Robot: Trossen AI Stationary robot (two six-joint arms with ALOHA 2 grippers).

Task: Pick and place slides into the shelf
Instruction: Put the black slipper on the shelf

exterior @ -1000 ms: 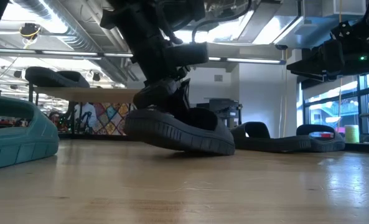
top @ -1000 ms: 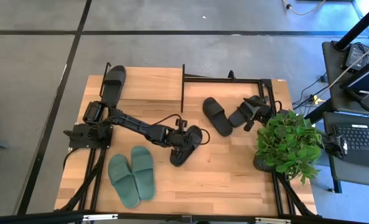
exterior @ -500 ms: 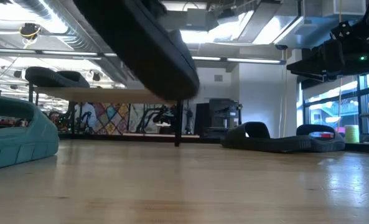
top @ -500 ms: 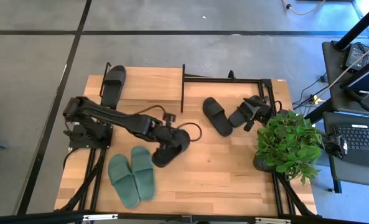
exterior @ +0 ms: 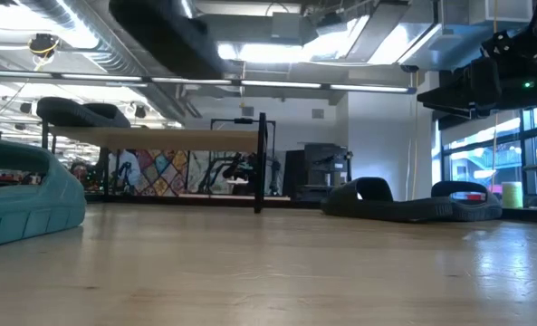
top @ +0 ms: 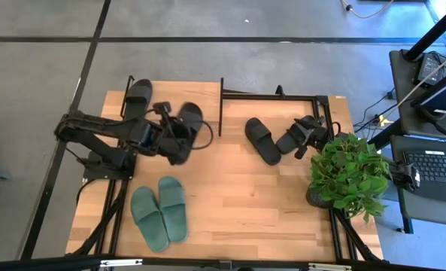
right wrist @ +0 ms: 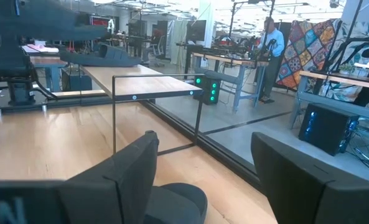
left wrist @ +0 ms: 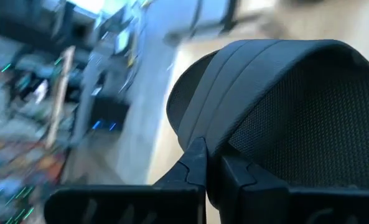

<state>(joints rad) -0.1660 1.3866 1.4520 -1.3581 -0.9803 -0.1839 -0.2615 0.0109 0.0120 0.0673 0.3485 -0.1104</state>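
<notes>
My left gripper [top: 174,140] is shut on a black slide [top: 187,123], held in the air over the near edge of the shelf's light wood top board [top: 179,96]. Another black slide [top: 138,101] lies flat on that board, at its left end. Two green slides [top: 159,211] lie side by side on the table near the front left. A black slide [top: 262,141] lies mid-table, and one more [top: 289,140] lies by my right gripper [top: 307,135], which waits open and level at the far right. My left gripper pinches the edge of the black slide's wide strap [left wrist: 210,144] between its two fingers [left wrist: 193,167]. The fingers come from the table's left, slanting down. The slide is lifted clear of the table, high in the low view [exterior: 164,32].
A thin black metal frame [top: 279,95] runs along the far right of the table. A leafy plant [top: 349,170] stands at the right edge. Bare wood lies between the green slides and the plant. In the right wrist view a person [right wrist: 270,38] stands far off in the room.
My left gripper has lifted the black slide off the table's middle and carried it up and toward the far left, to the shelf. The slide, first tilted with its sole on the wood, now hangs clear. The gripper has tipped toward level and rolled.
</notes>
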